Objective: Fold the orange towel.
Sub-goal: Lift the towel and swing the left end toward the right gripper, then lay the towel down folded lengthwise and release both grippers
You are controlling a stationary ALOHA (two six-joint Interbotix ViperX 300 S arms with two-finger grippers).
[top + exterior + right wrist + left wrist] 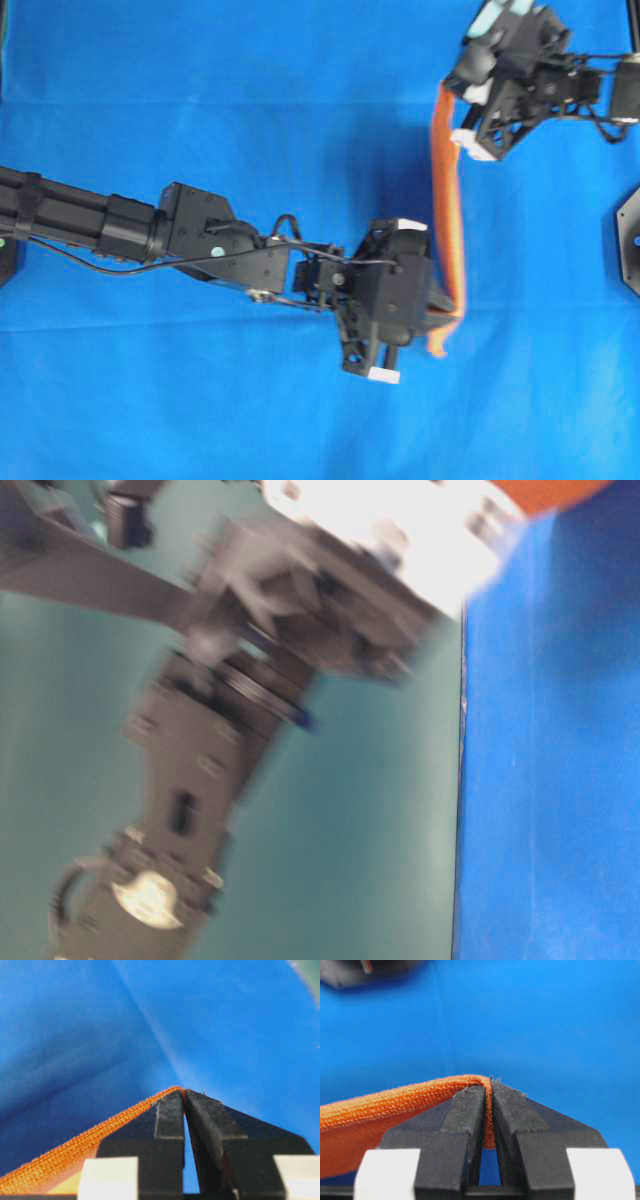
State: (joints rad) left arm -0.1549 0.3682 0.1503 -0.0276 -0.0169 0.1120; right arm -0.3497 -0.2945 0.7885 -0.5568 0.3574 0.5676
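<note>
Orange towel [451,200] hangs edge-on above the blue table cover [250,90], stretched as a narrow band between both grippers. Left gripper [488,1095] is clamped on a hemmed corner, cloth trailing left of its fingers [465,1115]; right gripper [184,1097] pinches the opposite corner at its fingertips

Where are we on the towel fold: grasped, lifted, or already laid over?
Done: both corners are pinched. The left gripper is shut on the towel hem, and the right gripper is shut on another corner. In hand: the towel hangs as a taut strip between the two grippers above the blue cloth. Left: no fold is laid yet; the held edge must still be carried over, set down and released.
</note>
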